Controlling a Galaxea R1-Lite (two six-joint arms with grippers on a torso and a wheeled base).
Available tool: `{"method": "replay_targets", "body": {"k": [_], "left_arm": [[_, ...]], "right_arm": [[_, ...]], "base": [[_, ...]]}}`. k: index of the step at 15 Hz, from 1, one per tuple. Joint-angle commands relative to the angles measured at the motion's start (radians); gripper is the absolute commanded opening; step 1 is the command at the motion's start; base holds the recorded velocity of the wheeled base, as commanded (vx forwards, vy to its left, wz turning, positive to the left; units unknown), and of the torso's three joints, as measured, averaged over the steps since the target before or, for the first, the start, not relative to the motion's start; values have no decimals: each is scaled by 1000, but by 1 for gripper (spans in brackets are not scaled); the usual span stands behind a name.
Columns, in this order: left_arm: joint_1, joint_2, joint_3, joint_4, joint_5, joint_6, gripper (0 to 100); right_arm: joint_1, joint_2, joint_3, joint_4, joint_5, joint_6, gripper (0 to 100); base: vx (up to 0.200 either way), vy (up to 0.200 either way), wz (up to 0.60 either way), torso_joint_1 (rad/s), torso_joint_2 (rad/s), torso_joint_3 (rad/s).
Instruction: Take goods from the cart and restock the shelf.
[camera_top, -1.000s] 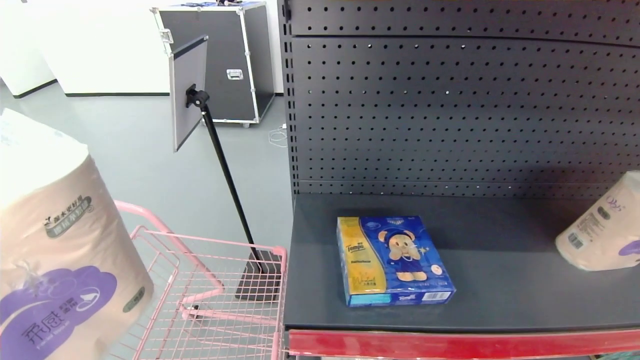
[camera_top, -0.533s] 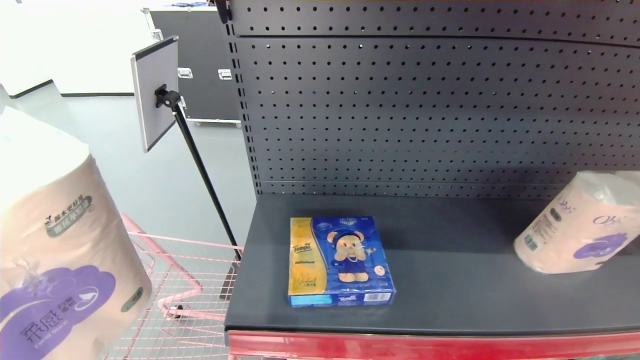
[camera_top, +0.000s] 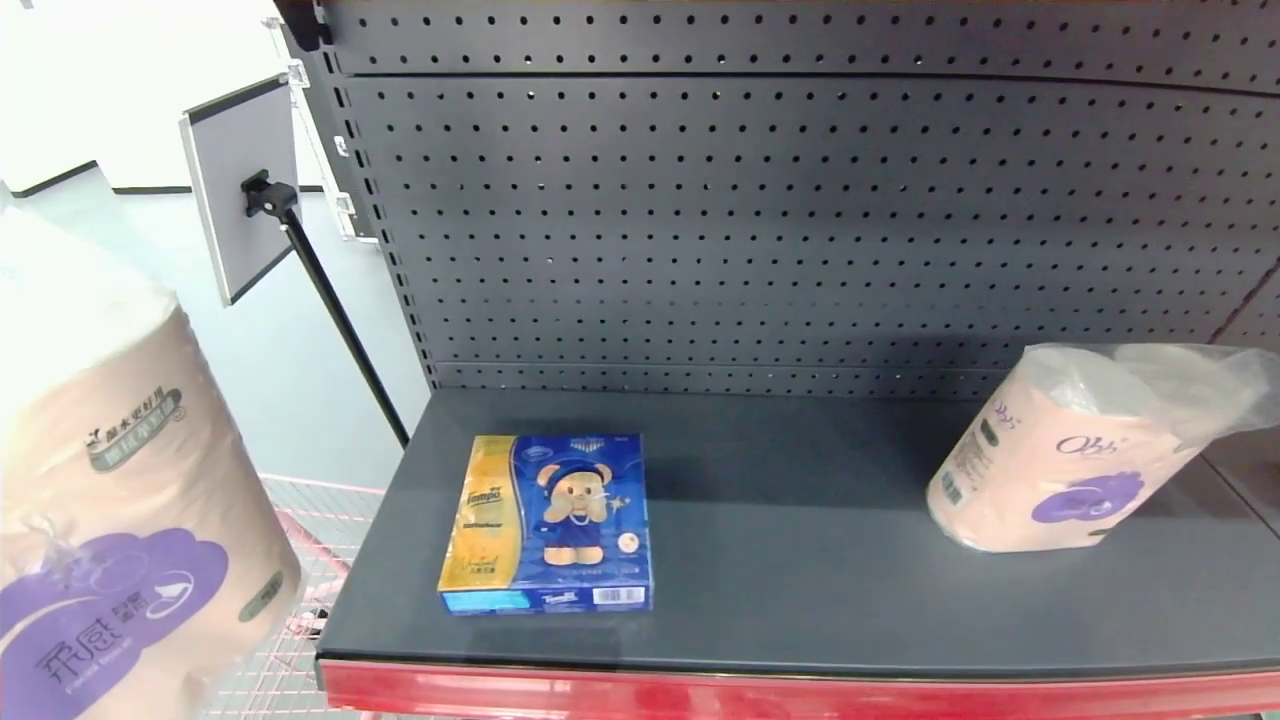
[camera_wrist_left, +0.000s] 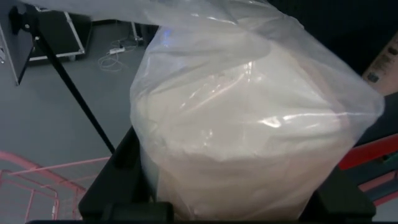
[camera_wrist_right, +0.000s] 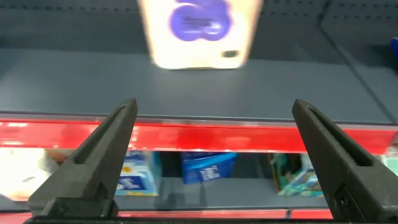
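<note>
Dark grey pegboard (camera_top: 800, 220) backs the shelf (camera_top: 800, 560), whose deck carries a red front edge (camera_top: 800, 695). On the deck's left part a blue and yellow tissue box (camera_top: 548, 525) with a bear picture lies flat, close to the front edge. Well apart from it, at the right end, a wrapped roll pack (camera_top: 1060, 470) with a purple mark stands upright, its loose plastic sticking out toward the right.

To the left of the shelf, the larger roll pack (camera_top: 110, 500) hangs near the camera, above the pink wire cart (camera_top: 275, 670). The left gripper (camera_wrist_left: 236, 168) grasps this pack: its dark fingers (camera_wrist_left: 115, 180) press against the wrapped sides, with clear plastic bulging over the paper (camera_wrist_left: 242, 124). Beyond the cart a grey sign panel (camera_top: 240, 185) sits on a slanted black pole (camera_top: 335, 310) over the grey floor.

The right gripper (camera_wrist_right: 214, 106) is held low before the red edge, its fingers (camera_wrist_right: 93, 155) spread wide with nothing between them. Past them the wrapped roll pack on the deck shows blurred, and blue packages (camera_wrist_right: 208, 167) sit on the level below.
</note>
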Motion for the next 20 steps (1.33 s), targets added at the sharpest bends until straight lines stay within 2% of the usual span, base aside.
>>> {"method": "replay_targets", "body": {"k": [1, 6, 7, 12, 15, 18, 19, 20], "left_arm": [[0, 1, -1, 0, 0, 1, 0], [0, 6, -4, -1, 0, 5, 0], [0, 9, -4, -7, 0, 22, 0], [0, 49, 8, -69, -1, 28, 0], [0, 46, 12, -69, -38, 28, 0], [0, 44, 12, -66, -43, 28, 0], [0, 47, 10, -66, -43, 28, 0], [-1, 49, 10, -66, -43, 28, 0]], "right_arm": [[0, -1, 0, 0, 2, 0, 100], [0, -1, 0, 0, 2, 0, 100], [0, -1, 0, 0, 2, 0, 100], [-2, -2, 0, 0, 0, 4, 100], [-2, -2, 0, -1, 0, -25, 100], [-2, -2, 0, -3, 12, -34, 100], [0, 42, -78, -30, 22, -28, 100], [6, 297, -307, -33, 22, 30, 100]], "base": [[0, -200, 0, 2, -2, 2], [0, -200, 0, 2, 4, 2], [0, -200, 0, 7, -2, -2], [0, -200, 0, 3, 2, 1], [0, 0, 0, 0, 0, 0], [0, 0, 0, 0, 0, 0], [0, 0, 0, 0, 0, 0], [0, 0, 0, 0, 0, 0]]}}
